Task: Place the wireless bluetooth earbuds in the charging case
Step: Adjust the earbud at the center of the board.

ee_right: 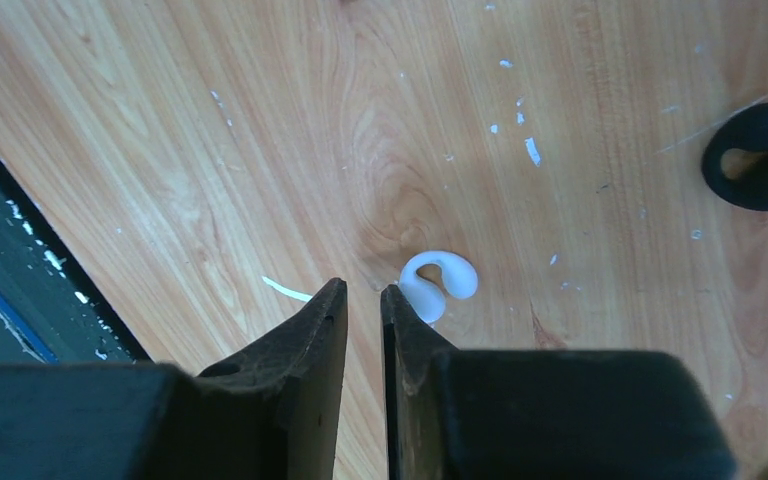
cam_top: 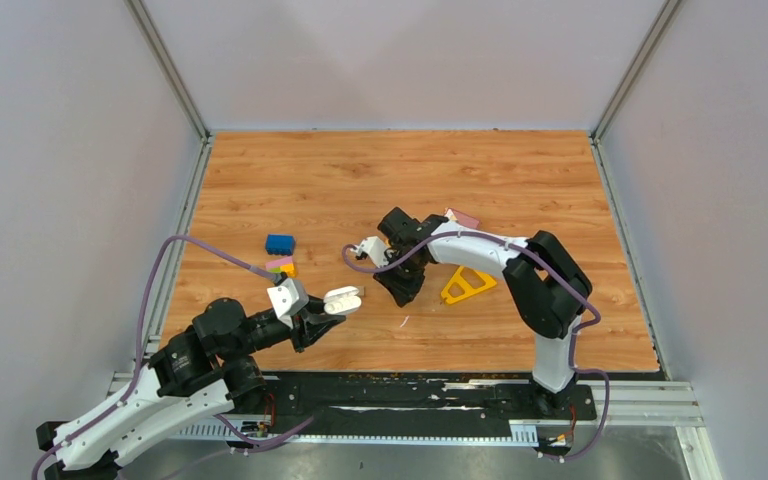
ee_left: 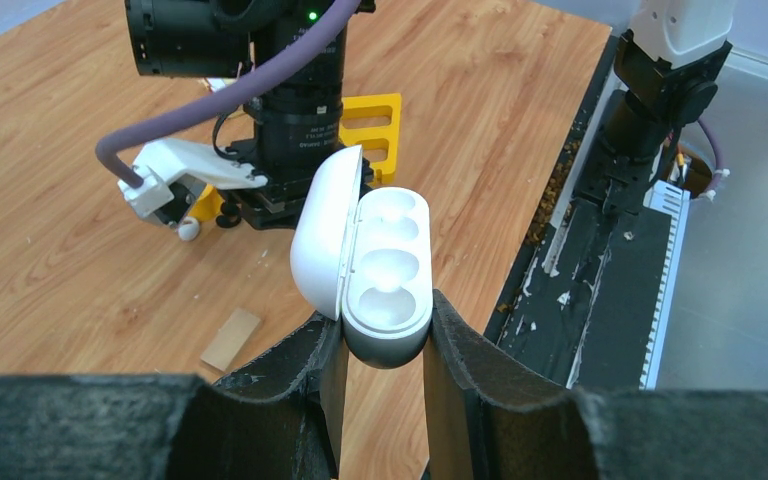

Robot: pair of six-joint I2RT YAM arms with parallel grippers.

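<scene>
Clamping the open charging case, the left gripper is holding it at 9 o'clock of the right gripper in the top view. Its own wrist view is showing the fingers squeezing the case's base. At the right wrist, narrowly parted fingers are grasping nothing, with a white earbud lying just beside their tips at 3 o'clock.

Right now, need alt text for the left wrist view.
The left hand clamps the base of an open white charging case, its lid tipped to the left and both wells empty. Behind it the right arm reaches down to the wooden table in front of a yellow triangle; a small tan block lies nearer, on the left.
</scene>
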